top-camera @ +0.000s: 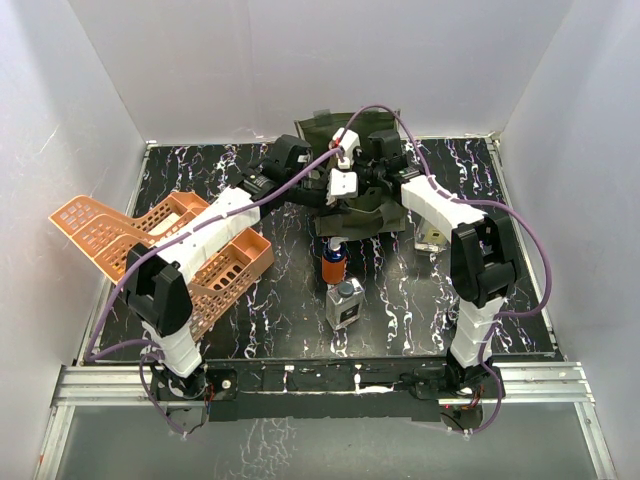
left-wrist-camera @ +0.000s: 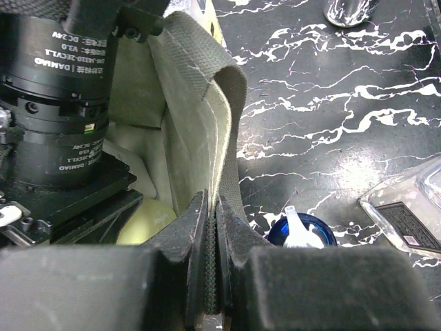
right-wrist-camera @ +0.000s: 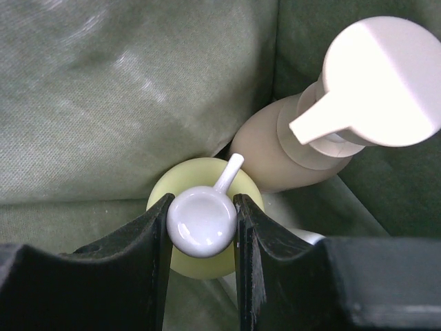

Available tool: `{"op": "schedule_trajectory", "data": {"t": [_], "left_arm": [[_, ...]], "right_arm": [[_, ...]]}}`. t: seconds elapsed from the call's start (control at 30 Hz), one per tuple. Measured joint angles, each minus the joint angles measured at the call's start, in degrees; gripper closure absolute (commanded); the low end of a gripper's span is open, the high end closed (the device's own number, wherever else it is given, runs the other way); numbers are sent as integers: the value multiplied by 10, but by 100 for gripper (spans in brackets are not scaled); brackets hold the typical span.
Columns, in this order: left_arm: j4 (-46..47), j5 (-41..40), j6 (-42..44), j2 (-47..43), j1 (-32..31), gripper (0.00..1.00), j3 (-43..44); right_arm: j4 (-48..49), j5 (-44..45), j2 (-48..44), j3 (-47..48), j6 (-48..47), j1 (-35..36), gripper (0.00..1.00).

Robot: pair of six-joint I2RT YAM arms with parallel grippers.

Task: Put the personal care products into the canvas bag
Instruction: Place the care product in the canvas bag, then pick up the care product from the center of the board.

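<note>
Yellow-green pump bottle: its white pump head is clamped between the right gripper fingers, inside the olive-green canvas bag. Tan pump bottle just beside it at 2 o'clock. Left gripper pinched tight on the bag rim. Orange blue-topped bottle and square clear bottle stand on the black marbled table at the bag's 6 o'clock.

holds left arm stretched forward and rightward, elbow raised | pinches canvas bag rim tight in left gripper | holds right arm bent at high elbow, forearm reaching forward-left | clamps right gripper on yellow-green pump head, jaws partly apart
</note>
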Motion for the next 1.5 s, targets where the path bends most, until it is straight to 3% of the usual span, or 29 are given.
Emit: {"op": "schedule_trajectory", "data": {"t": [0.1,0.17,0.27,0.57,0.9,1.17,1.5], "left_arm": [[0,-3,-10,5,0,100,9],[-2,-3,-17,9,0,100,17],[0,-3,-23,10,0,100,19],[24,12,-11,8,0,100,-1],[44,16,-5,3,0,100,-17],[80,-2,-69,3,0,100,-21],[111,-18,-131,8,0,100,-21]], "right_arm": [[-3,-5,0,1,-8,0,57],[-16,-7,0,9,-12,0,46],[-42,-10,2,36,-12,0,41],[-87,-30,3,152,-7,0,36],[-157,-18,-11,164,6,-41,36],[-241,-17,-157,161,-7,-136,36],[-388,11,-310,136,-38,-181,35]]}}
